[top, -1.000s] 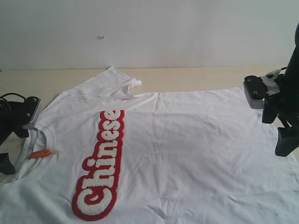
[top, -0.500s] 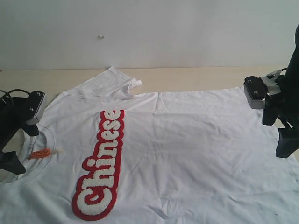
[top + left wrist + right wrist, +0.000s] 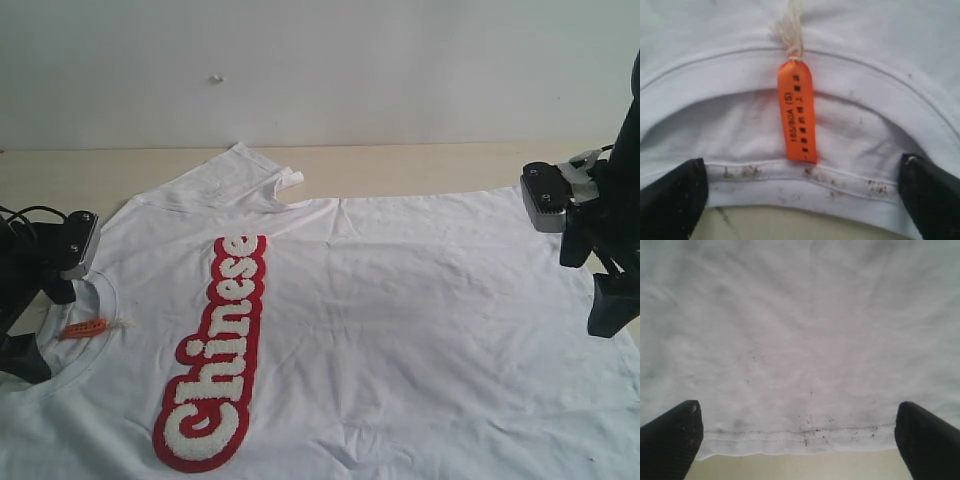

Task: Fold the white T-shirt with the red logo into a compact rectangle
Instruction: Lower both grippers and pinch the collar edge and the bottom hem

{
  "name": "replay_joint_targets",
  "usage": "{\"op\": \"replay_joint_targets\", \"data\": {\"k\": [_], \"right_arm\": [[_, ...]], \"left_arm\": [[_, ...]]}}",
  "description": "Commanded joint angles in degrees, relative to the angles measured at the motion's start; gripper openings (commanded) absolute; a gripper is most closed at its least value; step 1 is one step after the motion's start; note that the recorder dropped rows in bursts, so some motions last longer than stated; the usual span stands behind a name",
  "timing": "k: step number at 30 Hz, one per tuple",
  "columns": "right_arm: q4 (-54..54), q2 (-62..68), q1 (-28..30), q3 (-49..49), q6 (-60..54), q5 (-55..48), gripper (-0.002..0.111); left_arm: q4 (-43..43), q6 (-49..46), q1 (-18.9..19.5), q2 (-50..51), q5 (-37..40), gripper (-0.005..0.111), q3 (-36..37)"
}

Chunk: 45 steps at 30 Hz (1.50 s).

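The white T-shirt (image 3: pixel 400 310) lies spread flat on the table, collar to the left, hem to the right. Its red logo (image 3: pixel 217 350) with white fuzzy letters runs across the chest. My left gripper (image 3: pixel 30 320) hovers open over the ribbed collar (image 3: pixel 805 175), its black fingertips (image 3: pixel 675 200) wide apart either side of the orange neck tag (image 3: pixel 798 111). At the shirt's bottom hem (image 3: pixel 800 436), my right gripper (image 3: pixel 595 290) is open too, fingertips (image 3: pixel 672 432) spread over the stitched edge. Nothing is held by either.
The pale wooden table (image 3: pixel 420 165) shows beyond the shirt at the back, and a white wall rises behind it. One sleeve (image 3: pixel 245 170) lies folded toward the back. Bare table shows under both grippers' edges.
The left gripper shifted slightly at the collar, lifting toward the shirt and then settling back lower. The right gripper and the shirt stayed put.
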<state>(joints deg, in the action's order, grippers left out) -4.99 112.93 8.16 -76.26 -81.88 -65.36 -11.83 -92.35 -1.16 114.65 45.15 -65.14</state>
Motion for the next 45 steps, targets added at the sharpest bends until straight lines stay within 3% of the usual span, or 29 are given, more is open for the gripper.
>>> {"op": "replay_joint_targets", "data": {"k": [1,6,11,18,25,45], "right_arm": [[-0.5,-0.3,0.3,-0.1,-0.7,0.3,0.105],[-0.6,-2.1,0.3,-0.1,-4.0,-0.6,0.105],[3.6,-2.2,0.3,-0.1,2.6,-0.2,0.105],[2.2,4.1,4.0,-0.1,-0.9,4.7,0.105],[4.3,7.2,4.0,-0.1,-2.9,13.7,0.105],[5.0,6.6,4.2,-0.1,-4.6,12.9,0.105]], "left_arm": [[0.9,0.4,0.0,-0.7,-0.7,0.105,-0.3],[0.3,-0.2,0.0,-3.9,-1.1,0.105,-0.3],[0.2,-0.3,0.0,-3.9,-1.2,0.105,-0.3],[-2.3,-0.5,0.0,-3.3,-1.5,0.105,-0.3],[-2.3,-1.6,0.0,-2.6,-1.6,0.105,-0.3],[-2.3,-1.7,0.0,-2.0,-1.3,0.105,-0.3]]}}
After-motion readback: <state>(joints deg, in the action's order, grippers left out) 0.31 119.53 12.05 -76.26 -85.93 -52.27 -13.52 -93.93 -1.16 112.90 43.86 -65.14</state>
